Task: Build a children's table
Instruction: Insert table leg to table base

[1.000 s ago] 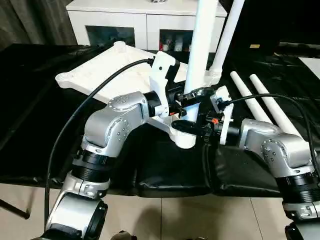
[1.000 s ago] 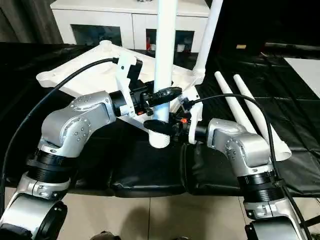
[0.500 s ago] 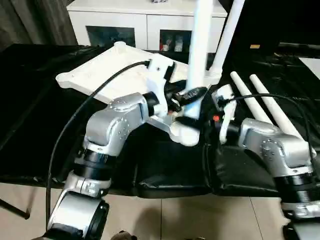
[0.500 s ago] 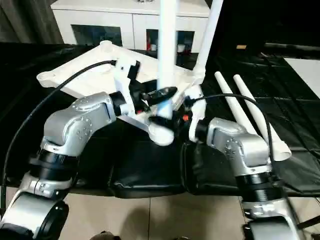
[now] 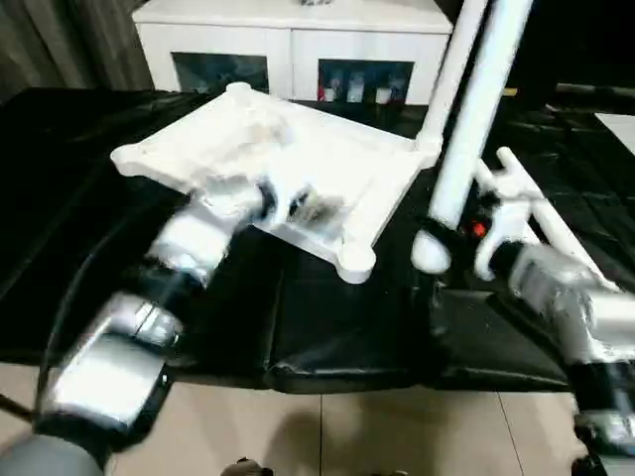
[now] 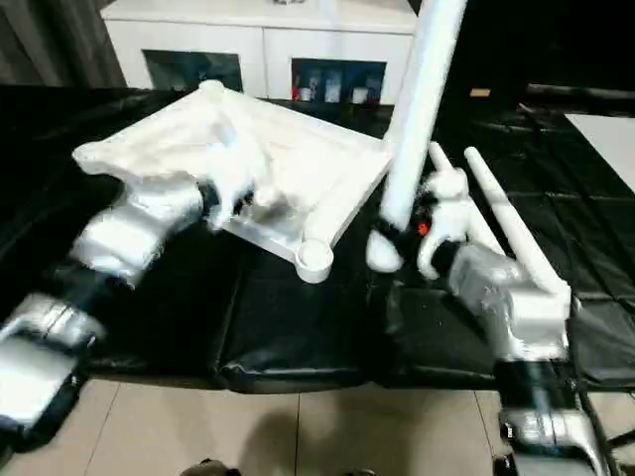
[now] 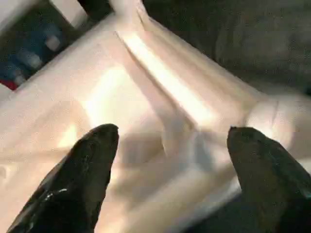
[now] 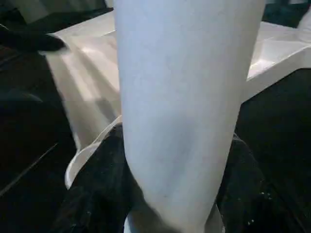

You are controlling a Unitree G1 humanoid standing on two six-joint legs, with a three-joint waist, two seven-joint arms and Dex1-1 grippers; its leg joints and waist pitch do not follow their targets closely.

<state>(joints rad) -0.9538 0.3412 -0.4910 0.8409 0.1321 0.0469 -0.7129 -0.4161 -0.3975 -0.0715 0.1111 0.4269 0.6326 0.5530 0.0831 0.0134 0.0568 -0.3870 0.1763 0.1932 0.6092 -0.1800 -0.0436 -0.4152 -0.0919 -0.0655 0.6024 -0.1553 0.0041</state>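
- The white table top lies underside up on the black-covered tabletop, its near corner socket open.
- One leg, tilted, is clamped low down in the right hand, just beside that near corner and clear of it.
- Another leg stands in the far right socket.
- Two more legs lie flat behind the right arm.
- The left hand hovers over the ribbed underside, fingers spread wide, holding nothing.
- A white cabinet stands behind.
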